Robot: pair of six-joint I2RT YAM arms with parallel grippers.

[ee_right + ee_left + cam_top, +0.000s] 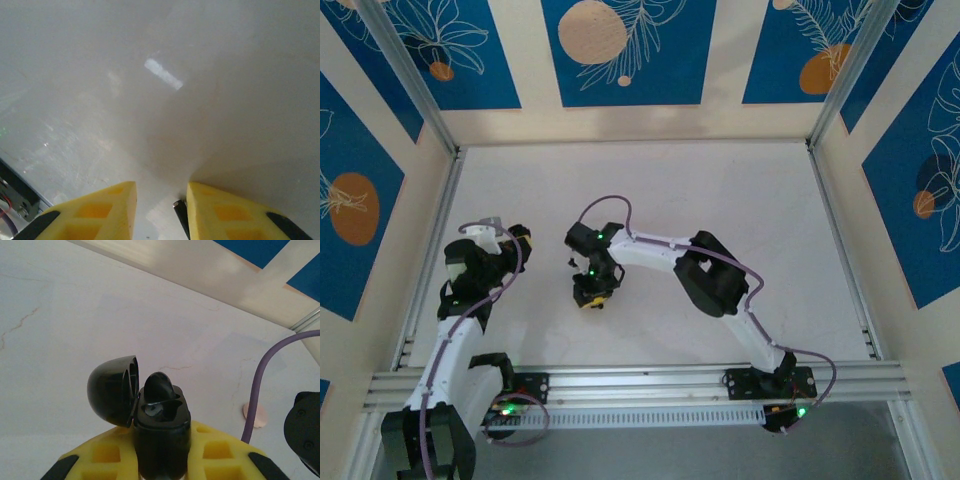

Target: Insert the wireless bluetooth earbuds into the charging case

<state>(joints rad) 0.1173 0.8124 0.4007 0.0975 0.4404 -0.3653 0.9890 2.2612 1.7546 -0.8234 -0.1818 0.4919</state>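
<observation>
Left wrist: fingers (pixel 105 452) around charging case (pixel 162 435)

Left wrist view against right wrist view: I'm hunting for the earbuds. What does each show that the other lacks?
Left wrist: the open charging case clamped in the left hand, one earbud seated inside, a pink disc. Right wrist: the right hand, open, a small black piece against one finger, perhaps an earbud. Both: yellow fingers, white table.

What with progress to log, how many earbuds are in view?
2. One earbud sits in the open charging case that the left gripper holds; a second earbud lies between the fingers of the right gripper.
</observation>
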